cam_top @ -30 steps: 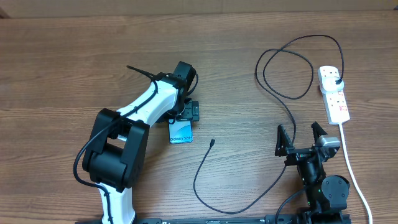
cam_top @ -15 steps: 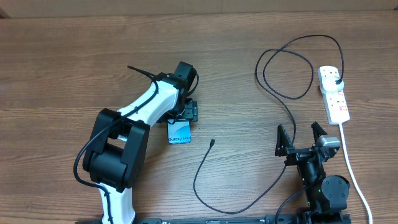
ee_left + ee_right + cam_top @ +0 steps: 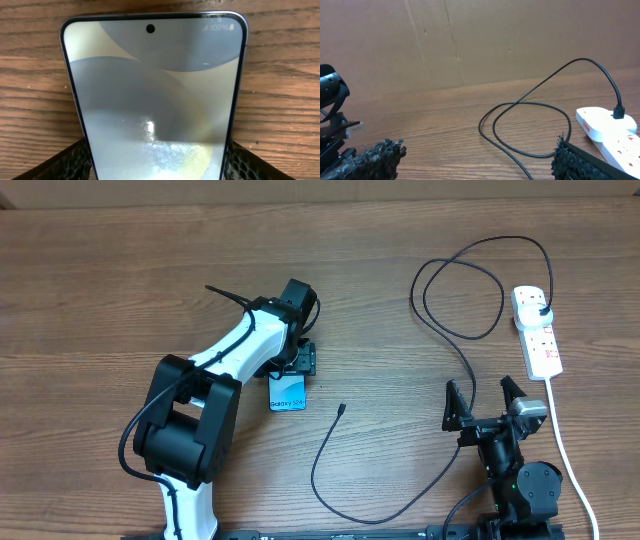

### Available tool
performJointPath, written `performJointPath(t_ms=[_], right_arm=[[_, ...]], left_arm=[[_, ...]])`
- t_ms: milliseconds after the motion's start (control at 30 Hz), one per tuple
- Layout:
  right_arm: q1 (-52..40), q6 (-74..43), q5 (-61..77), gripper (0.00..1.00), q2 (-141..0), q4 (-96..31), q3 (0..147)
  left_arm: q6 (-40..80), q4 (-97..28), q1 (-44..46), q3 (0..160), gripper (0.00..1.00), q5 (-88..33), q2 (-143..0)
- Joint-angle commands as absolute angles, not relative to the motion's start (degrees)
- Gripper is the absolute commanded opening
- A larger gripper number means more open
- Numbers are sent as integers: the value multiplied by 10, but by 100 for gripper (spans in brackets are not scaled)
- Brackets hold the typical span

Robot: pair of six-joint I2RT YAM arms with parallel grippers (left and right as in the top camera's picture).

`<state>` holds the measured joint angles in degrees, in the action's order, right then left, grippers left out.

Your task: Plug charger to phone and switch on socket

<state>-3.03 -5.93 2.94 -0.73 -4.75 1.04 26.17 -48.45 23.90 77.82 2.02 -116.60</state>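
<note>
Step in hand, by judgement: steadying the phone for the connector; nothing plugged into it yet.

Laid out on the wooden table (image 3: 90, 270), largest first:
- the socket (image 3: 540, 340) at the far right, with the charger's black plug (image 3: 543, 311) already seated in its top outlet;
- the charger (image 3: 470, 335) running in loose loops from that plug down to the near edge, then back up to the connector tip (image 3: 342, 409), lying free just right of the phone;
- the phone (image 3: 288, 393) face up, left of centre, screen lit.

Left gripper (image 3: 300, 362) clamped on the phone's sides, pads (image 3: 65, 167) against both edges; right gripper (image 3: 484, 402) spread wide, holding nothing, well apart from the tip.

To do it well:
- keep the left clamp firm and the phone flat on the wood;
- send the right gripper to the cable just behind the tip, pinching close so little slack can flex;
- line the tip up with the port's axis before pushing straight in;
- leave the switch till last.

Hidden or doubtful:
- lower end of the phone cut off in the left wrist view and too small from overhead, so port unseen, probably at the near end, clear of the fingers;
- switch position on the socket too small to read;
- facing of the tip impossible to tell.
</note>
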Motion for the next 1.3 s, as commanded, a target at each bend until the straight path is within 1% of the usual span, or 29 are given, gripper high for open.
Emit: performJointPath(t_ms=[0,233,567,700,767,900,1267], right_arm=[[-29,-55,26,100,-2,-46,4],[-29,-55,26,100,-2,-46,4],[-29,-55,26,100,-2,-46,4],[-29,-55,26,100,-2,-46,4],[-29,-55,26,100,-2,-46,4],[-29,-55,26,100,-2,-46,4],[-29,-55,26,100,-2,-46,4]], left_arm=[[256,-498,236,764,84,-6,-1206],[228,-533,236,794,84,-28,-1206],[222,-551,236,808,79,-29,-1194],[222,-550,236,808,70,-29,-1180],[222,-550,236,808,68,-28,-1173],[222,-548,236,808,68,-32,-1168],[223,-555,217,808,68,-108,-1145]])
